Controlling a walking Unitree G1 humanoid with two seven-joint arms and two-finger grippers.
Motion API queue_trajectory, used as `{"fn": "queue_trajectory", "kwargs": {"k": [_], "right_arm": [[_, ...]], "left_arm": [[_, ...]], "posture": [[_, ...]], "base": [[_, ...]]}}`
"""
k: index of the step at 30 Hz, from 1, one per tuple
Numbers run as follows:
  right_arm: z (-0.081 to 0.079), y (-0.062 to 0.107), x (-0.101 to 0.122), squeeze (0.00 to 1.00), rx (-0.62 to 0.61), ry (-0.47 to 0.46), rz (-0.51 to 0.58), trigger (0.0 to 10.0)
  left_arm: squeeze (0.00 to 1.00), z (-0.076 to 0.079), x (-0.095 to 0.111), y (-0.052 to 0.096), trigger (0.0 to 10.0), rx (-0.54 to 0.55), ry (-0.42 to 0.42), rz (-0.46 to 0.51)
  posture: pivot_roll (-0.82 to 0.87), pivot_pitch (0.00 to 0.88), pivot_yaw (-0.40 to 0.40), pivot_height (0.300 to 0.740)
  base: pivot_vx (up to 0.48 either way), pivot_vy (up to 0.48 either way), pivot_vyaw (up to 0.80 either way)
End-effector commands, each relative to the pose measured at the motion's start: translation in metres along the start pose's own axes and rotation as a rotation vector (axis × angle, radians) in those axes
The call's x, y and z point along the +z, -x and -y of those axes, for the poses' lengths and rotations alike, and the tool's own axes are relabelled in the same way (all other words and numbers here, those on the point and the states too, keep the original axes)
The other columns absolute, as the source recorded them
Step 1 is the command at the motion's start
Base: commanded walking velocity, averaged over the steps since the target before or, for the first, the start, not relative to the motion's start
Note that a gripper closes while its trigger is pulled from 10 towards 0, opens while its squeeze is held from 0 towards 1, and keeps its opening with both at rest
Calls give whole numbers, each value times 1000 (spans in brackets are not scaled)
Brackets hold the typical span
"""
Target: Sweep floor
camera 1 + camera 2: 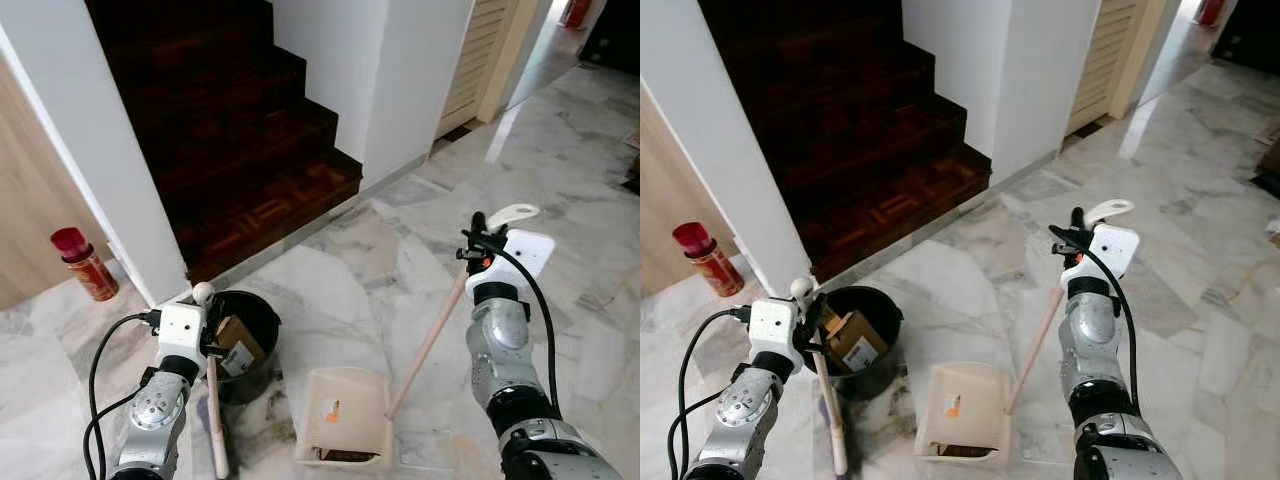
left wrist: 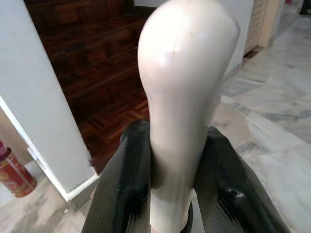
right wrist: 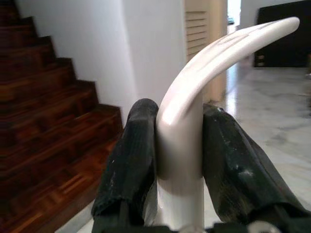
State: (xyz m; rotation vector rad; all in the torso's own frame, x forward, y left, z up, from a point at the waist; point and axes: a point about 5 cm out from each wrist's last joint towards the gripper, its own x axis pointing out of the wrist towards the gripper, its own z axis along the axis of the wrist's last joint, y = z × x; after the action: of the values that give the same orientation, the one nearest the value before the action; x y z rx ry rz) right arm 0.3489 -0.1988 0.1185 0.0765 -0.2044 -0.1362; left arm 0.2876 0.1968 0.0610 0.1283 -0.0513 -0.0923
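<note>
my left gripper (image 2: 170,194) clamps its 2 black fingers (image 2: 124,189) on the rounded cream top of the broom handle (image 1: 214,410), which runs down to the marble floor (image 1: 330,290) beside the black bucket (image 1: 258,345) holding a cardboard box (image 1: 238,345). my right gripper (image 3: 177,160) pinches the curved, glossy handle of the dustpan (image 1: 345,415); its pale stick slants down to the cream tray lying between my arms, below the dark wooden stairs (image 1: 250,150).
</note>
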Motion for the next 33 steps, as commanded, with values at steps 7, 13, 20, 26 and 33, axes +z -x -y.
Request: {"fn": "queue_trajectory", "kwargs": {"k": [7, 13, 20, 26, 33], "right_arm": [[-5, 12, -17, 0, 83, -14, -49, 10000], [-6, 15, -20, 0, 91, -17, -57, 10000], [-11, 9, -12, 0, 114, -31, -19, 10000], [-13, 3, -5, 0, 122, -40, 10, 10000], [-15, 0, 0, 0, 129, -45, 26, 10000]], "left_arm": [[0, 4, 6, -4, 10000, -24, 48, 22], [0, 5, 7, -5, 10000, -40, 48, 23], [0, 6, 9, -6, 10000, -46, 47, 31], [0, 7, 10, -7, 10000, -46, 52, 38], [0, 8, 10, -6, 10000, -44, 54, 41]], "posture": [[73, 54, -29, 740], [73, 45, -26, 740], [72, 38, -26, 740], [72, 42, -26, 740], [72, 53, -27, 740]], "base": [[0, 0, 0], [0, 0, 0], [0, 0, 0], [0, 0, 0], [-113, 0, 0]]}}
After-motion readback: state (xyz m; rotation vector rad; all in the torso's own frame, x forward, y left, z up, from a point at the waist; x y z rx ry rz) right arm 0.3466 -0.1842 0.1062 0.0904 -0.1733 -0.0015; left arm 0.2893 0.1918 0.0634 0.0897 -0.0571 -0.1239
